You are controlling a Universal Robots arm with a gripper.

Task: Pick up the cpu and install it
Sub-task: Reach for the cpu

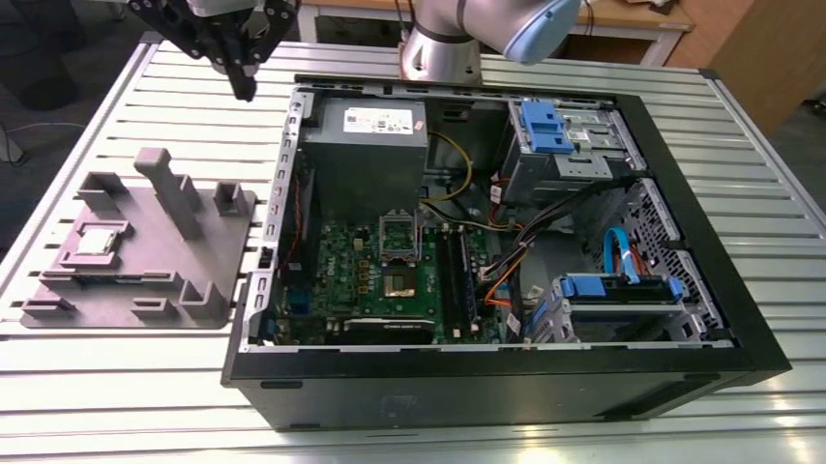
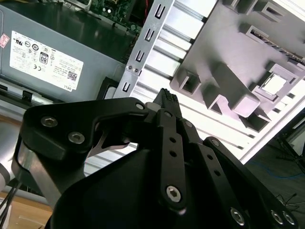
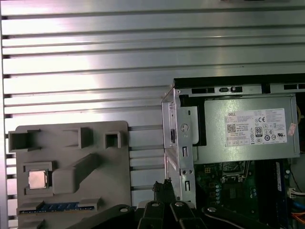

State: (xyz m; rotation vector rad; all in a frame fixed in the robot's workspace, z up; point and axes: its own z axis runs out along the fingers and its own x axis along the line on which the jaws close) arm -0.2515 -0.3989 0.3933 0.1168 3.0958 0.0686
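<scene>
The cpu (image 1: 97, 240) is a small silver-grey square chip lying in a recess of the grey fixture (image 1: 142, 280) on the exterior view's left. It also shows in both wrist views as cpu (image 2: 275, 85) and cpu (image 3: 37, 179). My gripper (image 1: 243, 89) hangs high above the table, behind the fixture and beside the case's back corner, well away from the chip. Its black fingers (image 2: 167, 98) meet at the tips, shut with nothing between them. The metal-framed socket (image 1: 401, 281) sits on the green board inside the open case.
The open black computer case (image 1: 722, 319) fills the exterior view's middle and right. Inside are a grey power supply box (image 1: 368, 145), blue drive brackets (image 1: 543, 126) and loose cables (image 1: 516, 261). The fixture (image 3: 71, 167) has tall posts. The slatted metal table (image 1: 155, 406) lies beneath.
</scene>
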